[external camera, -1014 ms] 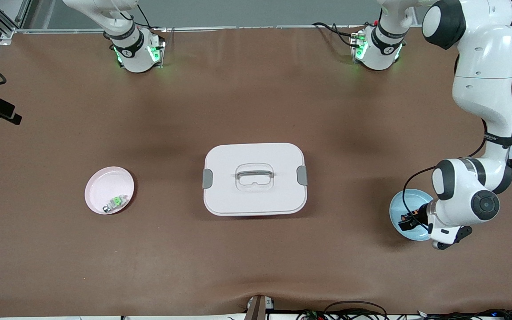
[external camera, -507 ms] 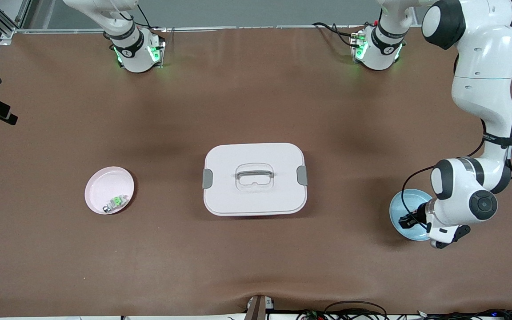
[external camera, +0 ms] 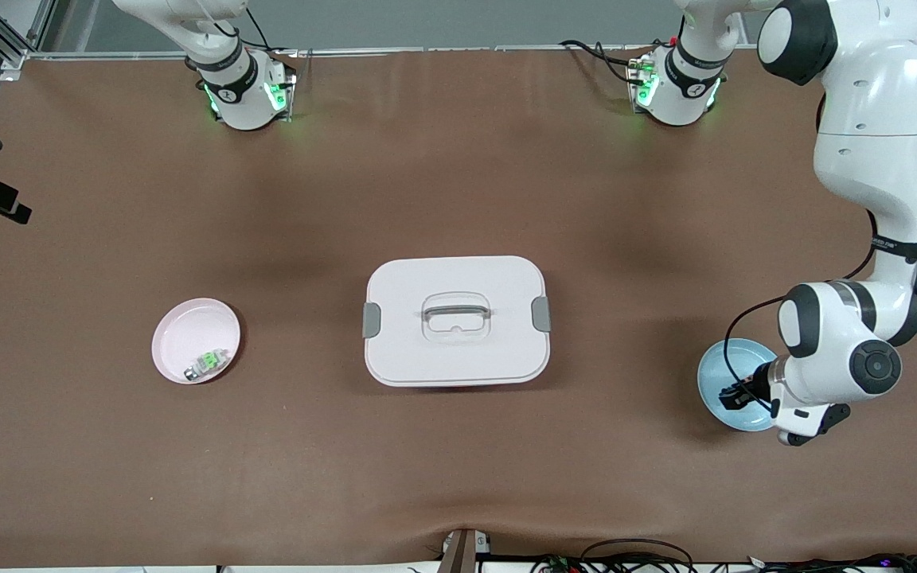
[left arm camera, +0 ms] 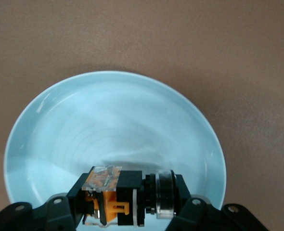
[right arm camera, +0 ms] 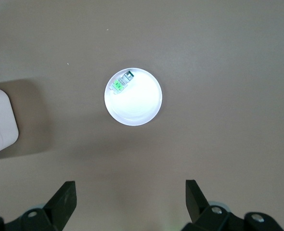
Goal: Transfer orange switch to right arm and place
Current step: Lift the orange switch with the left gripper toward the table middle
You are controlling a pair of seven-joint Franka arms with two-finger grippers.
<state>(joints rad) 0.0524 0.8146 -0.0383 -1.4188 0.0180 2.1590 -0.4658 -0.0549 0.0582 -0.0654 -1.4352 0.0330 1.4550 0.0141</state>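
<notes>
The orange switch [left arm camera: 118,198], black with orange bands and a silver ring, lies sideways between the fingers of my left gripper [left arm camera: 130,197], which is shut on it. Both are at the light blue plate [left arm camera: 118,110], which sits at the left arm's end of the table [external camera: 717,364]. In the front view the left gripper [external camera: 733,395] points down into that plate, and the switch shows only as a dark speck. I cannot tell whether the switch still touches the plate. My right gripper [right arm camera: 130,199] hangs open and empty, high over the table near the pink plate [right arm camera: 137,103].
The pink plate [external camera: 188,330] toward the right arm's end holds a small green-and-clear part [external camera: 207,363]. A white lidded box with a handle [external camera: 456,320] stands mid-table between the two plates. Cables run along the table edge nearest the front camera.
The left gripper's fingers have closed on the orange switch in the blue plate, and its hand has shifted slightly. The pink plate and the box have not moved.
</notes>
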